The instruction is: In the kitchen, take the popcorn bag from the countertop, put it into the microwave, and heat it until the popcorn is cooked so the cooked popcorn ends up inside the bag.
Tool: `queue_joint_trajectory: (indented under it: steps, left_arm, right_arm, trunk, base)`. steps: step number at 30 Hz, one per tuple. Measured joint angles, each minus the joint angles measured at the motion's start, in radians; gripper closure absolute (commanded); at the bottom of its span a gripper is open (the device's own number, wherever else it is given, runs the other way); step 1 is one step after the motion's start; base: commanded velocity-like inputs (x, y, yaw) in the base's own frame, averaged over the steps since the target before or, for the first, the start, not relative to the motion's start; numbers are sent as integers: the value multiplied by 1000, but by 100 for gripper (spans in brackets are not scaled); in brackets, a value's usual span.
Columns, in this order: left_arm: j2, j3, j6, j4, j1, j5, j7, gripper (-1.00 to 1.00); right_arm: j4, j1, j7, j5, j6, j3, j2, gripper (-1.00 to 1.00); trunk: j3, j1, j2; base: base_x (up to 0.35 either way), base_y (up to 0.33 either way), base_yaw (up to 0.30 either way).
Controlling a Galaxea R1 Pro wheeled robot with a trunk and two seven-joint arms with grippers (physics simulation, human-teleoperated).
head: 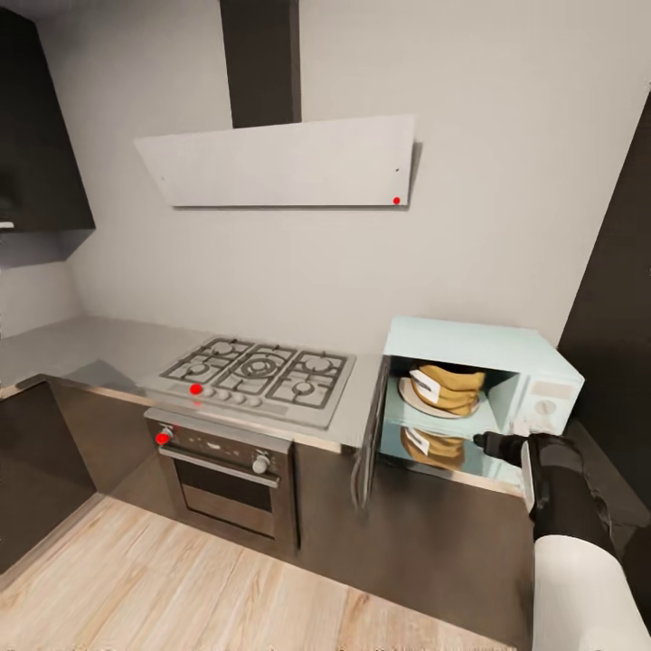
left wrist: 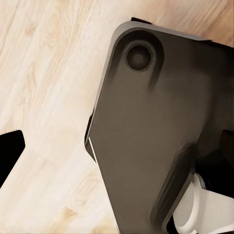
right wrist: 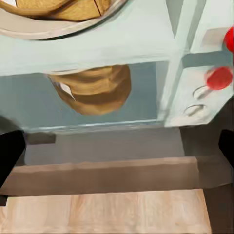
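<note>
The pale mint-blue microwave [head: 470, 348] stands on the steel countertop [head: 99, 348] at the right, its door [head: 369, 443] swung open to the left. Inside it the tan popcorn bag [head: 445, 387] sits on a white plate [head: 409, 398], white label facing out; a mirrored image of it shows just below. The popcorn itself is hidden. My right gripper [head: 484, 443] hovers just in front of the microwave's lower front edge, open and empty; its wrist view shows the plate [right wrist: 29, 30], the bag [right wrist: 58, 6] and red-marked knobs [right wrist: 219, 78]. My left gripper [left wrist: 117, 146] hangs open over the wood floor.
A gas hob [head: 262, 366] with an oven [head: 226, 479] below lies left of the microwave, under a grey hood [head: 280, 163]. A tall dark cabinet [head: 619, 298] stands right of the microwave. Dark base cabinets line the counter; light wood floor [head: 181, 579] lies in front.
</note>
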Motion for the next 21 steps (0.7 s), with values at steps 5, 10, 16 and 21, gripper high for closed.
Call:
queue_joint_trajectory:
  steps: [5,10,16,21]
  left_arm:
    - [1,-1,0,0,0,6,0,-100]
    - [1,3,0,0,0,6,0,-100]
    - [1,4,0,0,0,6,0,-100]
    - [2,4,0,0,0,7,0,-100]
  right_arm:
    - [29,177,4,31,11,38,2,-100]
    - [228,339,2,43,-87,45,1,-100]
    - [666,350,-24,44,-387,50,-12,-100]
    - [948,349,-63,41,-595,51,-15,-100]
  trunk:
    - [0,0,0]
    - [0,0,0]
    - [0,0,0]
    - [0,0,0]
  base:
    - [-18,-5,0]
    - [0,0,0]
    - [0,0,0]
    - [0,0,0]
